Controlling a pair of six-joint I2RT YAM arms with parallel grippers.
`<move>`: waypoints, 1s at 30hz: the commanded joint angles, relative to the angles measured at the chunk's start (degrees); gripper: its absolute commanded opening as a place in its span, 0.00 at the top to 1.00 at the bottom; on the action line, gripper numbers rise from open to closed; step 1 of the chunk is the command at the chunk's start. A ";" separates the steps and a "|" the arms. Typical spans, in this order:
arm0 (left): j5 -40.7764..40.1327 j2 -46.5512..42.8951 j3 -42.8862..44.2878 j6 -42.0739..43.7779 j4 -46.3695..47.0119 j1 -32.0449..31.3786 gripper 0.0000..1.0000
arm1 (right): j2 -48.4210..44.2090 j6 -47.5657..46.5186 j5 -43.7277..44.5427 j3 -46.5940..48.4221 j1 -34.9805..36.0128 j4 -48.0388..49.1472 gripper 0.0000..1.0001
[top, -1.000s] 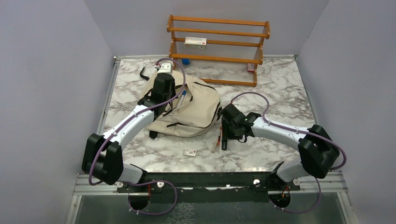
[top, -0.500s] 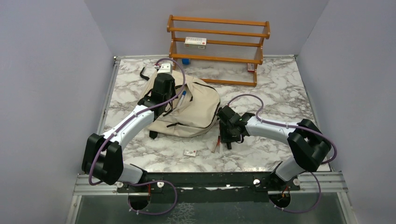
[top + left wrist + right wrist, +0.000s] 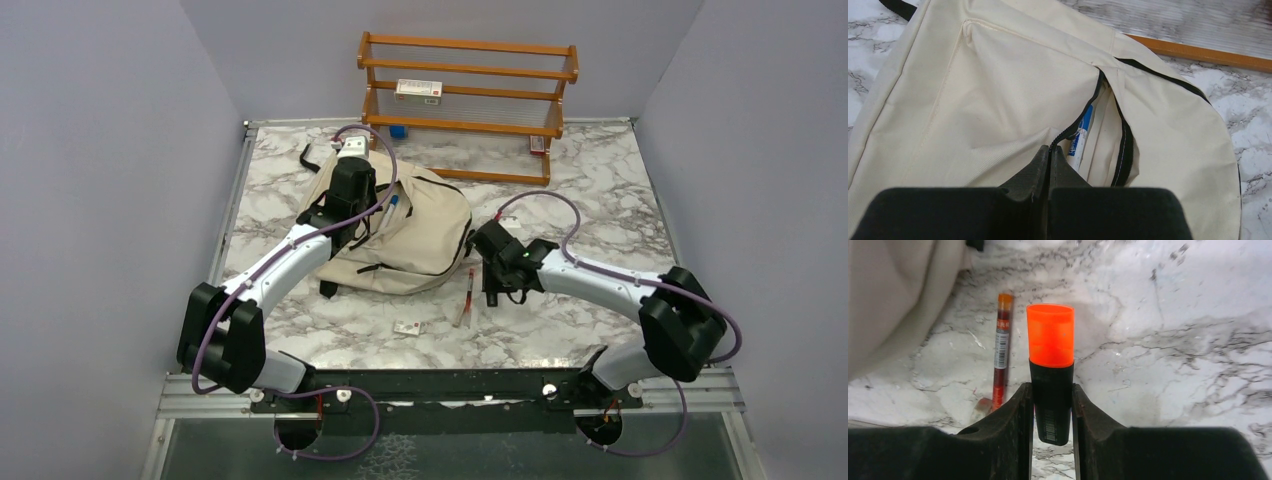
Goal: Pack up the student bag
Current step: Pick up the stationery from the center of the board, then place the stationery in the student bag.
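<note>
Shifted slightly toward the far edge of the desk (image 3: 600, 180) since a second ago, the right gripper (image 3: 1050, 389) is now seen pinching a marker (image 3: 1050, 340) by its black barrel, with the orange cap sticking out past the fingertips. Nearer the front edge, a small white item (image 3: 407, 327) is left lying flat. A red pen (image 3: 1002, 347) is laid on the marble just beside that gripper, close to the student bag (image 3: 420, 235). The bag is spread flat left of the desk's middle, with its zipper opened. Its black zipper edge is pinched by the left gripper (image 3: 1049, 152), jaws pressed together, and a blue-and-white item (image 3: 1083, 137) is glimpsed inside. A wooden rack (image 3: 468, 45) is stood along the far edge.
</note>
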 commanded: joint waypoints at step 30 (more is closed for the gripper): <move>3.85 -2.87 -2.13 -1.17 2.67 -0.14 1.00 | 21.03 1.92 -29.69 33.66 -1.29 23.27 0.87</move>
